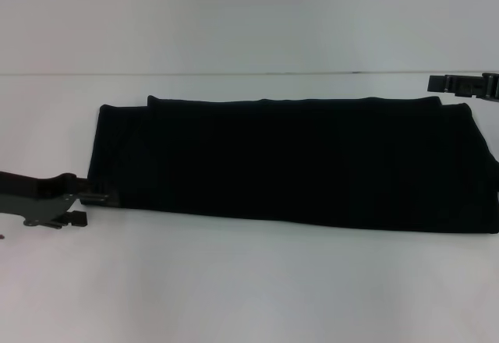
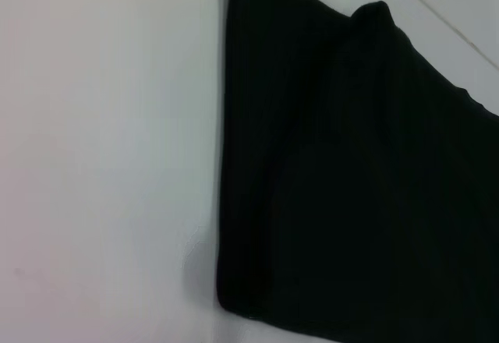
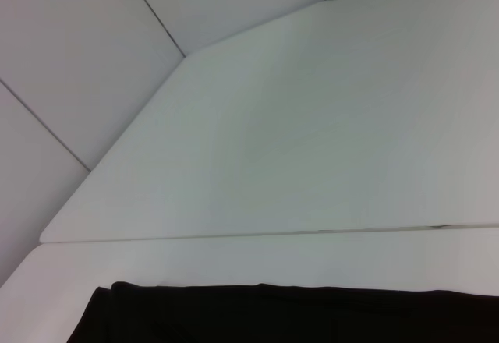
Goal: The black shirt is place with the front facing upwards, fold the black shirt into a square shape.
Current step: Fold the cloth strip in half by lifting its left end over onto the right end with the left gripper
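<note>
Head view: the black shirt [image 1: 288, 160] lies across the middle of the white surface [image 1: 249, 288] as a long folded band, running from my left side to the right border of the frame, where it is cut off. No lettering shows, just plain dark cloth. The far long edge is stepped (one layer sits a little farther back than the layer at the left end). The near long edge runs fairly straight, slanting slightly lower toward the right.

My left gripper [image 1: 87, 205] sits at the near-left corner of the band, low on the surface, touching or just at the cloth edge. The jaws are spread, not pinching cloth. My right gripper [image 1: 465, 84] hangs at the far-right, beyond the far edge of the shirt, apart from it; only part of it is in frame, jaws state unclear.

Left wrist view: a corner of the shirt [image 2: 351, 179] with a straight side edge against bare white surface [image 2: 101, 156], and a small bump of cloth on the other edge.

Right wrist view: a strip of the shirt's edge [image 3: 296, 312] lying flat, wide open surface [image 3: 296, 140] beyond it up to the wall panels [image 3: 70, 39].

Open room: broad bare surface in front of the near edge and behind the far edge.
</note>
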Motion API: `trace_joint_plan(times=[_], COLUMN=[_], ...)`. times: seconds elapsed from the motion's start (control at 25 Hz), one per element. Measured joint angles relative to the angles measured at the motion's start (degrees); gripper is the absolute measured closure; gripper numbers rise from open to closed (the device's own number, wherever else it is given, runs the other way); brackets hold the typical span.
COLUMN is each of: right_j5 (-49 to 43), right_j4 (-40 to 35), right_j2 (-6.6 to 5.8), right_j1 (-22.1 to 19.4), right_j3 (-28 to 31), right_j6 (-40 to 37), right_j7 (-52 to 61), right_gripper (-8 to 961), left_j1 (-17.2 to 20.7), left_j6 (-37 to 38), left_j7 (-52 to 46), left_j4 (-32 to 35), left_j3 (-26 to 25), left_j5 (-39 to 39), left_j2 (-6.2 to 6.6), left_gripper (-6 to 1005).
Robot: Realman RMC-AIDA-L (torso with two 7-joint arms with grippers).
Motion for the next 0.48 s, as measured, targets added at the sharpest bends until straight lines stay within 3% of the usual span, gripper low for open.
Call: trace_joint_plan(times=[0.48], right_j5=[0.0], right_j4=[0.0], right_j2=[0.27], right_j1=[-0.09], right_j3=[0.02], right_j6=[-0.09], right_j7=[-0.05], right_gripper=[127], left_j1=[-2.24], left_j6=[-5.71], left_j7=[0.27], left_j4=[-3.89], left_j3=[1.04], left_j5=[0.52], left_j2=[-0.04], left_gripper=[161])
